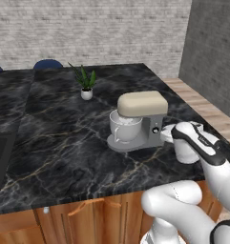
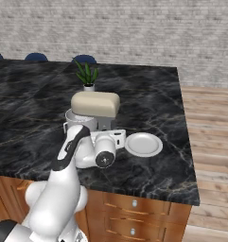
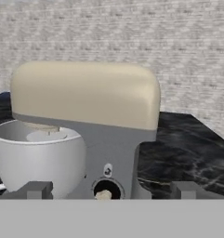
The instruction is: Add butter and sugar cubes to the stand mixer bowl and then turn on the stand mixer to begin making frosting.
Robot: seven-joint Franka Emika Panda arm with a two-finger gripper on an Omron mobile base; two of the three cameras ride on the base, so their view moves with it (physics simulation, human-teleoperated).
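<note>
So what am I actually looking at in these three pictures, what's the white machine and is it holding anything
A white robot arm works at a black marble counter in a rendered kitchen. Two pictures come from cameras behind the arm, left and right; the third looks out from its hand. On the counter stand the stand mixer with its bowl, a white plate and a potted plant. The gripper is open, holds nothing, and faces the mixer's knob up close.

The black marble-patterned table (image 1: 64, 138) carries the grey-based stand mixer with a cream head (image 1: 141, 119), a small white pot with a green plant (image 1: 86, 90), and a flat white plate (image 2: 144, 144).
</note>
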